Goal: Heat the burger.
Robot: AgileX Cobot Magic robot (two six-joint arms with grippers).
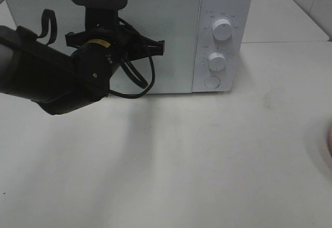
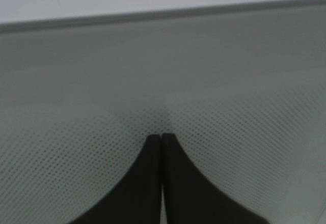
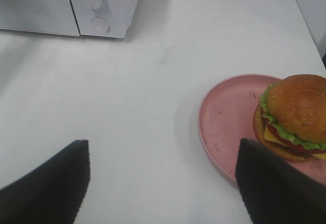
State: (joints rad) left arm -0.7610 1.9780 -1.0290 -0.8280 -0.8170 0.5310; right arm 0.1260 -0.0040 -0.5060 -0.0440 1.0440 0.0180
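We judge the task barely begun: the white box-shaped microwave (image 1: 129,36) has its door closed with our left gripper (image 2: 162,137), jaws together, at it, while the round golden-bun burger (image 3: 295,117) sits on the shallow pink plate (image 3: 224,122) before our spread, empty right gripper (image 3: 163,183).

The burger (image 3: 295,116) sits upright and whole on a pink plate (image 3: 224,122), toward one side of it. Its glossy brown top bun is in place over green lettuce, a red slice, yellow cheese and the bottom bun. Nothing touches it.
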